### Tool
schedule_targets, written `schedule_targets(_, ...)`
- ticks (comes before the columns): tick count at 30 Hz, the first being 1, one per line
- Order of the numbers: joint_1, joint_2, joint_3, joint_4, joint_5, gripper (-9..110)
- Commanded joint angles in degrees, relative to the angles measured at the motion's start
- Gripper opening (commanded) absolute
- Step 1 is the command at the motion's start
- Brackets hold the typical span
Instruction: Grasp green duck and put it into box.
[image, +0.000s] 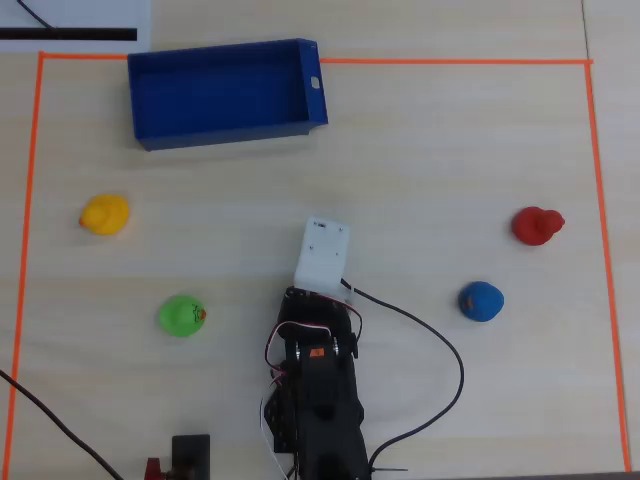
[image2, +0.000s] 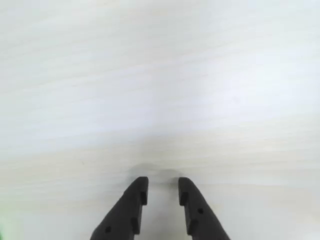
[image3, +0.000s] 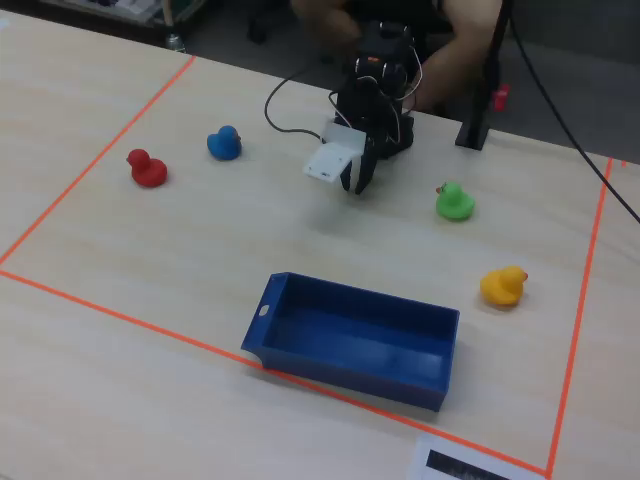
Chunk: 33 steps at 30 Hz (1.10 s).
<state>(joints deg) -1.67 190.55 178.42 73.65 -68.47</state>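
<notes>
The green duck (image: 181, 315) sits on the table, left of the gripper (image2: 163, 190) in the overhead view and well apart from it; the box (image: 312, 95) lies beyond. The jaws stand slightly parted, holding nothing.

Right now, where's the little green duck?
In the overhead view the green duck sits on the table left of the arm, below the yellow duck, outside the box.

Hidden and cropped parts

In the overhead view the white wrist housing (image: 322, 257) hides the gripper beneath it; the arm's base (image: 315, 440) runs off the near edge. The wrist view crops the gripper (image2: 163, 187) fingers at the bottom, and a green sliver (image2: 1, 235) at lower left is too small to identify.
</notes>
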Motion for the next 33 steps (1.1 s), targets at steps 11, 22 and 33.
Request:
schedule_targets(11, -0.09, -0.79, -0.18, 0.97, -0.53, 0)
schedule_targets(22, -0.09, -0.79, -0.18, 0.88, 0.18, 0)
schedule_targets(33, 3.69, -8.26, -21.53, 4.57, 0.44, 14)
